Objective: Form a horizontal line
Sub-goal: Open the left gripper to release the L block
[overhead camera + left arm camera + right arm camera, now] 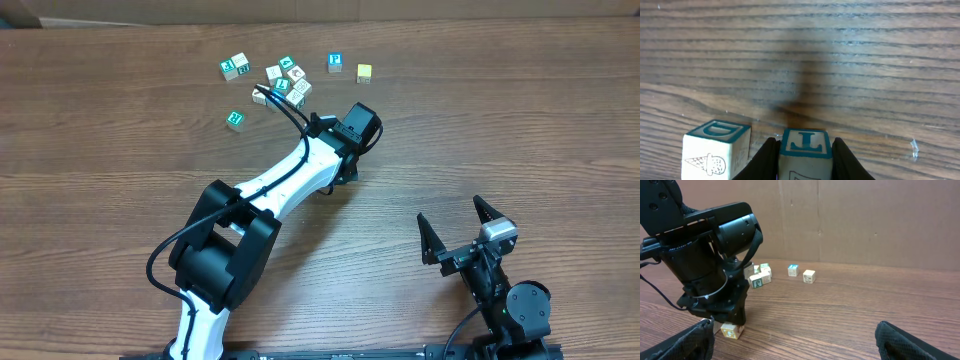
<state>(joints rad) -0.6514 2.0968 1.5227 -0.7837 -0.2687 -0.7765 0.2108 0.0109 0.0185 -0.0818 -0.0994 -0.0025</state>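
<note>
Left gripper (805, 159) pinched on T cube (805, 142), at table level on robot's side of jumble (285, 82). Line (740, 134) barely begun there: D cube (715, 150) just beside T cube, finger between, not touching. Judgement: two of four in place at best; close gap, then fetch two more. Yellow cube (364, 72) and blue cube (335, 62) loose, right of jumble in overhead view. Right gripper (450, 210) spread wide, empty, well apart from jumble, robot's side.
</note>
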